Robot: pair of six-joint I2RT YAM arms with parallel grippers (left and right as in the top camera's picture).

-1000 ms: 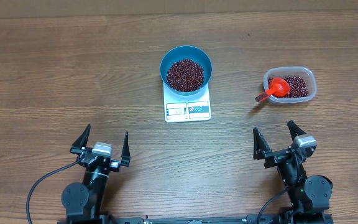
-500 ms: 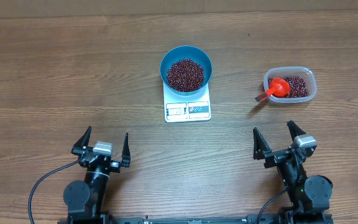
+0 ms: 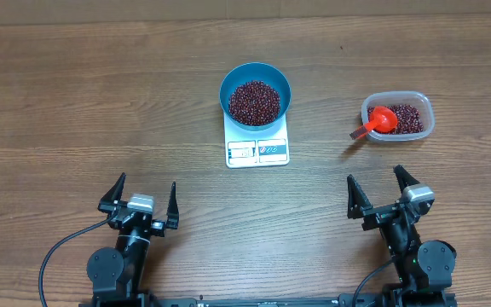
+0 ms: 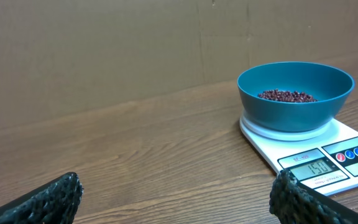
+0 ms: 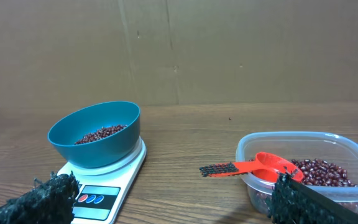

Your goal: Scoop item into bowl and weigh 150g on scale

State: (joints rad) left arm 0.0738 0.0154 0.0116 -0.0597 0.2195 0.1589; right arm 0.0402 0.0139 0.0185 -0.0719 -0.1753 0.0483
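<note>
Nothing has moved over the last second: both arms remain parked at the near edge of the table (image 3: 101,102), and every object lies where it lay. Left tool (image 3: 146,188): jaws spread wide, empty, touching nothing. Right tool (image 3: 374,182): likewise spread wide and empty. Both stand well apart from the work.

Task items. The bowl (image 3: 227,83) sits upright on the scale (image 3: 257,150), over the platform, leaving the display strip uncovered. The beans (image 3: 254,101) form a loose heap on the bowl's floor, well below the rim in the wrist views. The display (image 4: 319,167), seen from the left wrist, appears to show the target weight, though the digits are small and the last one is uncertain.

Other items. The clear container (image 3: 424,107) stands to the right of the scale, well apart from it, with leftover beans inside. The red scoop (image 3: 382,120) rests in it, cup on the beans, handle poking over the rim toward the scale.

Assessment: this stillness, with the scoop laid down and both tools released, suggests the weighing is finished or awaiting confirmation. No spilled beans are seen on the table. No further move appears called for unless the reading proves off.
</note>
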